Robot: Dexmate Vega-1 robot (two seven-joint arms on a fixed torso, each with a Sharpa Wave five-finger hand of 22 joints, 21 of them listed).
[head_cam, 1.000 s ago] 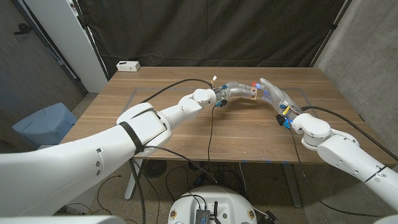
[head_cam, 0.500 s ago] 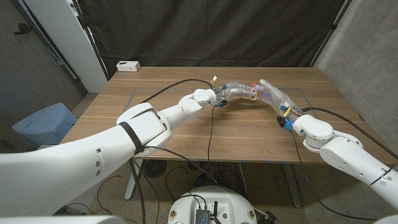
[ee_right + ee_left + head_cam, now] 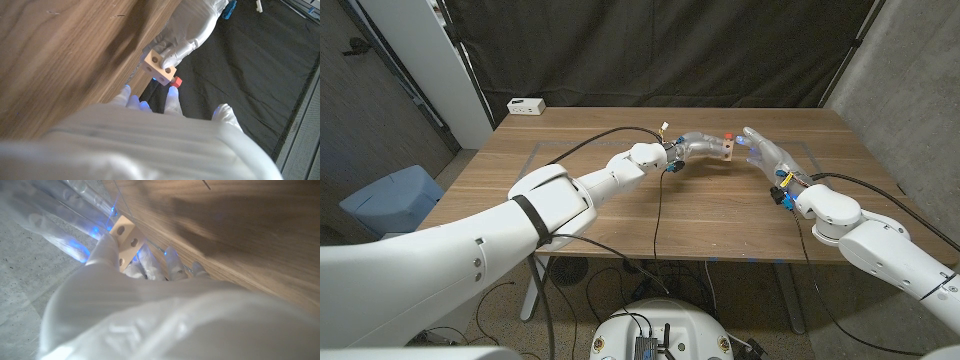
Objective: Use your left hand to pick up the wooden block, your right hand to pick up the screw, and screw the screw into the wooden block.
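My left hand (image 3: 692, 146) holds the pale wooden block (image 3: 726, 151) up over the middle of the table. In the left wrist view the block (image 3: 125, 234) shows round holes, gripped between the fingers (image 3: 107, 247). A red-headed screw (image 3: 728, 134) sticks out of the block; in the right wrist view the screw (image 3: 175, 81) sits at the block's (image 3: 159, 64) corner. My right hand (image 3: 770, 155) stands just right of the block, fingers spread. One fingertip (image 3: 172, 94) is close under the screw head, and nothing is pinched.
A white box (image 3: 526, 105) lies at the table's far left corner. A black cable (image 3: 660, 205) runs from my left wrist across the table (image 3: 590, 215) to its front edge. A blue bin (image 3: 390, 198) stands on the floor left of the table.
My right hand has drawn back a little to the right, leaving a small gap to the screw. The left hand and the block have stayed in place.
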